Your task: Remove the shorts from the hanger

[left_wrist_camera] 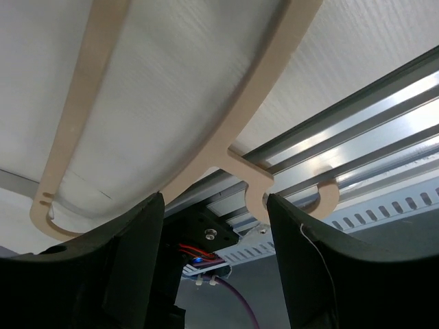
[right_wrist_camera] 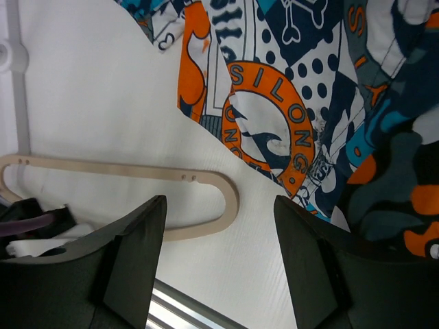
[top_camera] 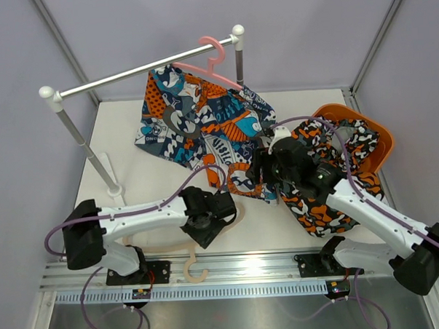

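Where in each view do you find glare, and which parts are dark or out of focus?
Top external: even, soft light, mild glare on the metal rail at the near edge. Left wrist: bright streaks on that rail; the left pincer fingers dark, showing little detail. Right wrist: the blue print shorts sharp; the right pincer fingers dark and soft-edged.

Bare white tabletop (top_camera: 147, 178) lies open at 9 o'clock of the blue, teal and orange printed shorts (top_camera: 203, 121). White rack rail (top_camera: 149, 65) bars 12 o'clock, orange plastic basket (top_camera: 341, 110) crowds 3 o'clock, flat beige wooden hanger (right_wrist_camera: 103, 166) lies at 6.
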